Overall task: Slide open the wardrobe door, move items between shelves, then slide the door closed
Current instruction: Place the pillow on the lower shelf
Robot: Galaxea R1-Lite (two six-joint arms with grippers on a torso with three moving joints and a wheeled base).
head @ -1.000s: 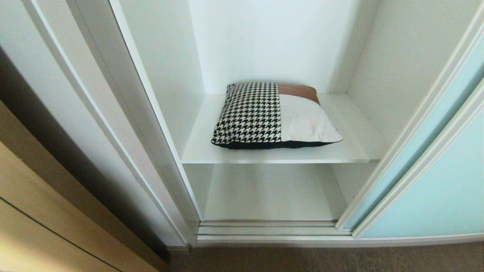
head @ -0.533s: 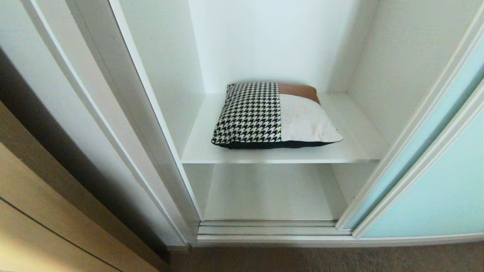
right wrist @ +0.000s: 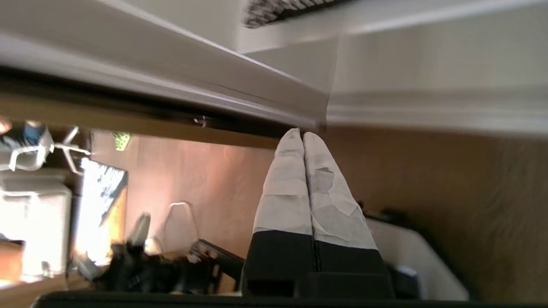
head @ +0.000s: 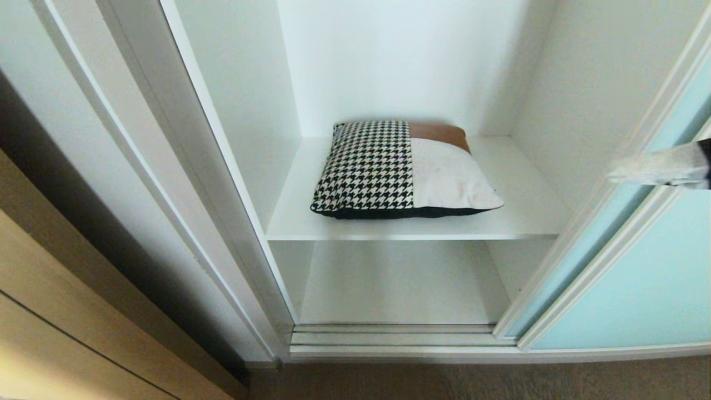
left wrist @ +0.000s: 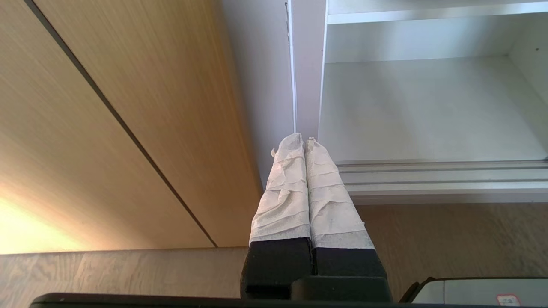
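While the cushion (head: 405,169) is lying on the upper shelf (head: 522,222), the right gripper (head: 614,176) is reaching in at three o'clock beside the sliding wardrobe door (head: 639,289), fingers pressed together and holding nothing.

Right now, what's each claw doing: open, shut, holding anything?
Left claw: shut, empty, parked low by the wardrobe.
Right claw: shut, empty, in front of the sliding wardrobe door.

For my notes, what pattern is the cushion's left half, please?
Black-and-white houndstooth on the cushion; head view.
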